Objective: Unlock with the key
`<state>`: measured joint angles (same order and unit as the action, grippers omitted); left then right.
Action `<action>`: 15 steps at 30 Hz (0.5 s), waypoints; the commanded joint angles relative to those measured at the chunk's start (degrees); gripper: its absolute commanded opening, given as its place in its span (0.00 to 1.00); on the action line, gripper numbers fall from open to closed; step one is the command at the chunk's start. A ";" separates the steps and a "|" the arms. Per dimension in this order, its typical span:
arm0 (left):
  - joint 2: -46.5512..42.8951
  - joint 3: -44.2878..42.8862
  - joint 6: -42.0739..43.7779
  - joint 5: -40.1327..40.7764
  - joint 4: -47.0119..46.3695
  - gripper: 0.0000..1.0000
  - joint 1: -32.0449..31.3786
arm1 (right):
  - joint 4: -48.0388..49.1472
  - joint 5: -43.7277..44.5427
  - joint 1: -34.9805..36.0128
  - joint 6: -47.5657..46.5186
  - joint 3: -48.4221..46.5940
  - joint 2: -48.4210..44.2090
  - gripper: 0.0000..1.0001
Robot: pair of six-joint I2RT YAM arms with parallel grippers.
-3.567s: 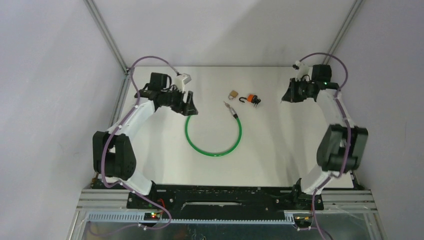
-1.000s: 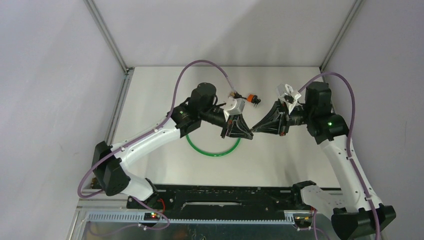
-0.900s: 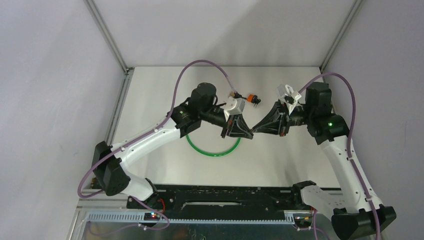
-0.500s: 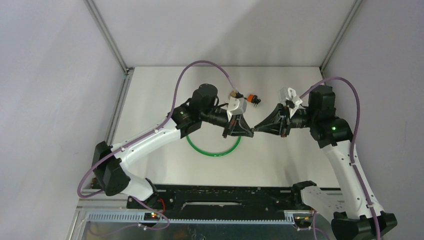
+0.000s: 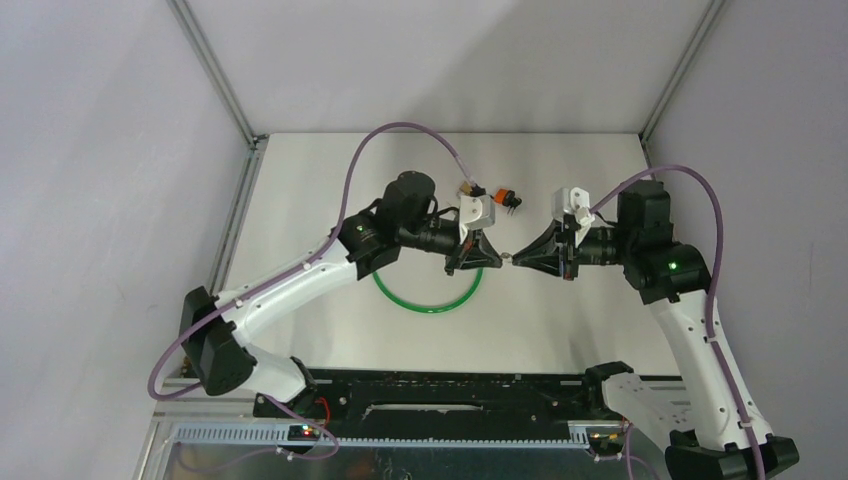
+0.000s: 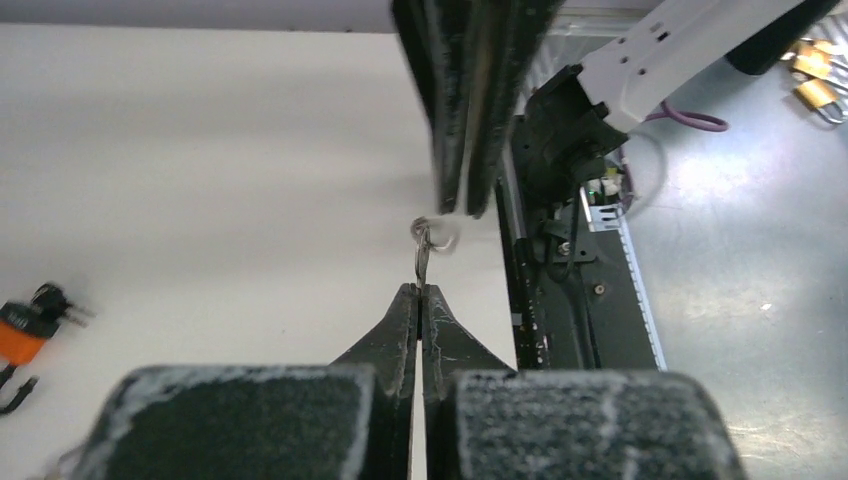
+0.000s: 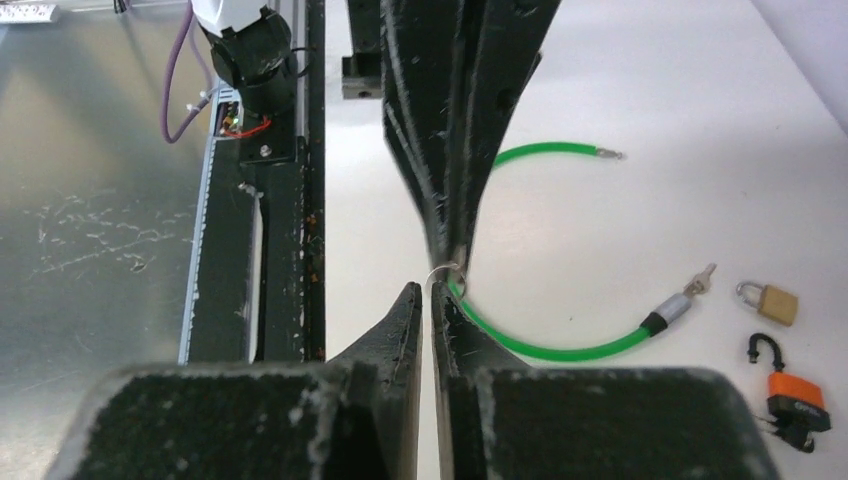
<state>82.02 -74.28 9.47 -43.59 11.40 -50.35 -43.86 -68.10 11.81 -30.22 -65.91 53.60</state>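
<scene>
Key [image 6: 424,266] is held in the air above the surface [image 5: 330,180], near its middle. It is clamped edge-on between the tips of the left end effector [image 6: 421,292], whose jaws are closed fully onto it. Only a short length of the key is seen past the tips, and a small wire ring [image 6: 436,238] hangs at its free end. The right end effector [image 7: 427,292] is pointed at the left one, tip to tip, so that the two arms meet over the surface. Its jaws are seen parted by a narrow slit, and nothing is seen gripped between them. The ring lies just at the right tips; whether it touches them cannot be told. On the surface under the left end effector a green cable [image 5: 428,300] is laid in an open loop, with one end fitted with a black and silver ferrule [image 7: 672,306]. Beyond that end a small brass padlock [image 7: 768,301] lies flat. Just beside it lies an orange padlock [image 7: 791,392] with a black shackle. Both padlocks are noted toward the far side of the surface, apart from the key and touched by neither end effector. Small black parts beside the orange padlock cannot be identified. A purple wire [image 5: 400,126] is seen arching over the left arm, and a similar one over the right.
</scene>
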 commanded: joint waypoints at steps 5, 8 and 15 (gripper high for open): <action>-3.18 -3.19 2.39 5.37 3.22 0.00 -0.50 | -5.26 4.39 3.25 -2.76 0.21 -0.73 0.14; -3.22 -3.86 4.31 6.26 5.01 0.00 -0.95 | -3.60 6.02 3.97 -1.95 1.81 -2.21 0.19; -3.06 -5.71 13.83 12.94 13.31 0.00 -4.54 | 3.28 9.97 4.59 4.09 1.87 -4.37 0.34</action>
<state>81.19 -75.68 16.49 -34.81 20.23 -52.53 -46.44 -60.77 15.75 -29.98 -63.57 50.74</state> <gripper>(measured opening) 0.005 0.317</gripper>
